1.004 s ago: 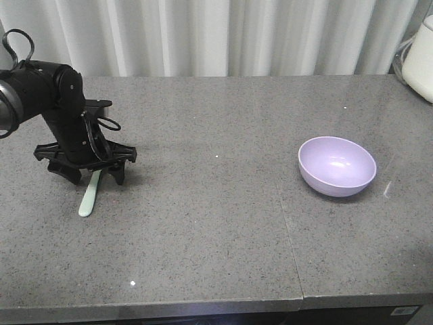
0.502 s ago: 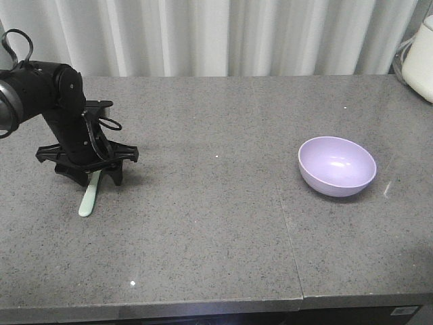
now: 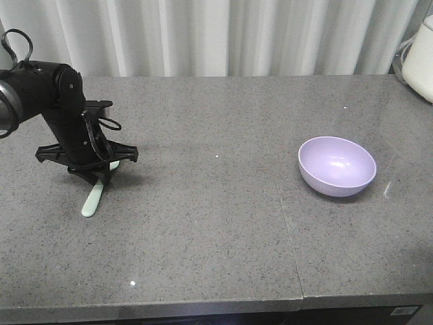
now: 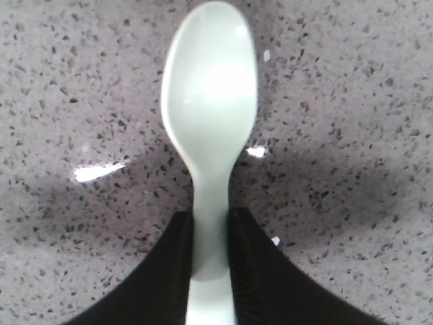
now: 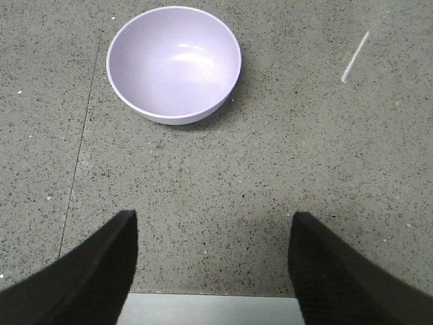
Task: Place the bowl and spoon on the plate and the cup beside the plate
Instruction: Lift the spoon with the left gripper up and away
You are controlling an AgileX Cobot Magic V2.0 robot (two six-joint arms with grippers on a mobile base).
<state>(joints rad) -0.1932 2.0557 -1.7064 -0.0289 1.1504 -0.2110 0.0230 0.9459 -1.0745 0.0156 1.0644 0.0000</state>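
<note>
1. Since a second ago the left gripper (image 3: 100, 177) has drawn its jaws in from a wide straddle to a narrow pinch. The spoon (image 3: 92, 201) has shifted slightly on the countertop (image 3: 203, 223).
2. Between those jaws, the left wrist view shows the spoon's handle running straight through the gap, with both fingers (image 4: 177, 257) pressed against its sides. The jaws are clamped on the handle.
3. Just ahead of the fingertips the oval scoop points straight out, hollow side up. The spoon's long axis lies along the gripper's reach and square to its closing direction, so the hold looks centred.
4. Well off to the right of the left jaws, across the stone, sits the bowl (image 5: 174, 64).
5. The bowl lies ahead of the right gripper (image 5: 213, 220), a little left of its gap. Those jaws stand wide with nothing between them, so the right arm is the nearer one for the bowl.
6. No plate or cup shows in any view, so the spoon's likely destination is the bowl.
</note>
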